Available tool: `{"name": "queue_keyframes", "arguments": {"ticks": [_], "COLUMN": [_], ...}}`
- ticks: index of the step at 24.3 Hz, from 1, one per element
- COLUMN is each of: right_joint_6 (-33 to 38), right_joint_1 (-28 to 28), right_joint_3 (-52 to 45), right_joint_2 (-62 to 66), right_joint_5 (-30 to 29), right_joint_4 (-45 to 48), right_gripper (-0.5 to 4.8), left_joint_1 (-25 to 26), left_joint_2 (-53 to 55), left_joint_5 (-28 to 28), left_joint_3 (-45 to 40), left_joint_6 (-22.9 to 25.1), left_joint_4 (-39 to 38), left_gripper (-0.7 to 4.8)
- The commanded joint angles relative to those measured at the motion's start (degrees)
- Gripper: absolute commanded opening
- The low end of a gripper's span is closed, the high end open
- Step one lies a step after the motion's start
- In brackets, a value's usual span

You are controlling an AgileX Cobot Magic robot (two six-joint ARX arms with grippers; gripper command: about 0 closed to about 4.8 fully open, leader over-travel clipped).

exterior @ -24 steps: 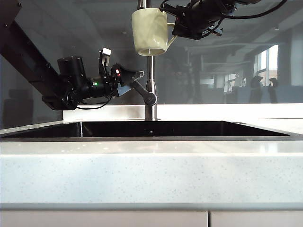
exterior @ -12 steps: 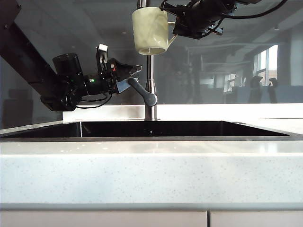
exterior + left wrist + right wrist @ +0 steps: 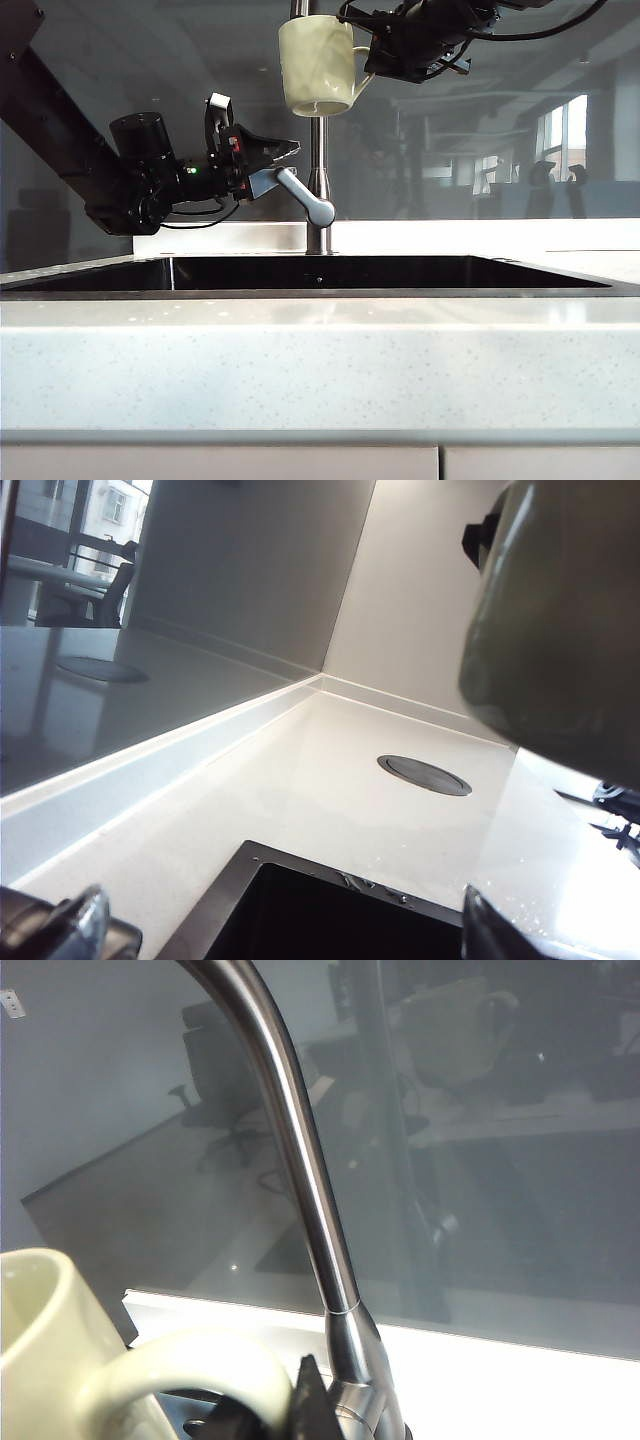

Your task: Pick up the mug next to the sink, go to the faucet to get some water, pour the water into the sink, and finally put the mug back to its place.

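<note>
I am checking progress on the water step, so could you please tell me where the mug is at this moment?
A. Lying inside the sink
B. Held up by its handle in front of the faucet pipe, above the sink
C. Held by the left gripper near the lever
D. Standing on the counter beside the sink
B: the right gripper holds the mug by its handle, high against the faucet pipe over the sink.

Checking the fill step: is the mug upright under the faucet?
Upright: mug, rim up, held by its handle in the right gripper, before the faucet.
</note>
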Motion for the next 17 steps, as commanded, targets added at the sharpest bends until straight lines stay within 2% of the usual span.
{"name": "queue_keyframes", "arguments": {"ticks": [1, 9, 17], "right_joint_6": [0.7, 0.72, 1.14], "right_joint_1": [0.13, 0.15, 0.15], "right_joint_3": [0.9, 0.9, 0.9], "right_joint_2": [-0.87, -0.87, -0.87], "right_joint_5": [-0.11, -0.33, -0.33], "right_joint_4": [3.63, 3.02, 2.73], "right_gripper": [-0.05, -0.05, -0.05], "left_joint_1": [0.09, 0.2, 0.2], "left_joint_2": [-0.68, -0.68, -0.68], "left_joint_5": [0.17, -8.07, -14.67], "left_joint_3": [0.31, 0.33, 0.33], "left_joint_6": [3.3, 13.7, 21.18], "left_joint_4": [2.01, -1.27, -10.75], "left_gripper": [4.79, 4.79, 4.79]}}
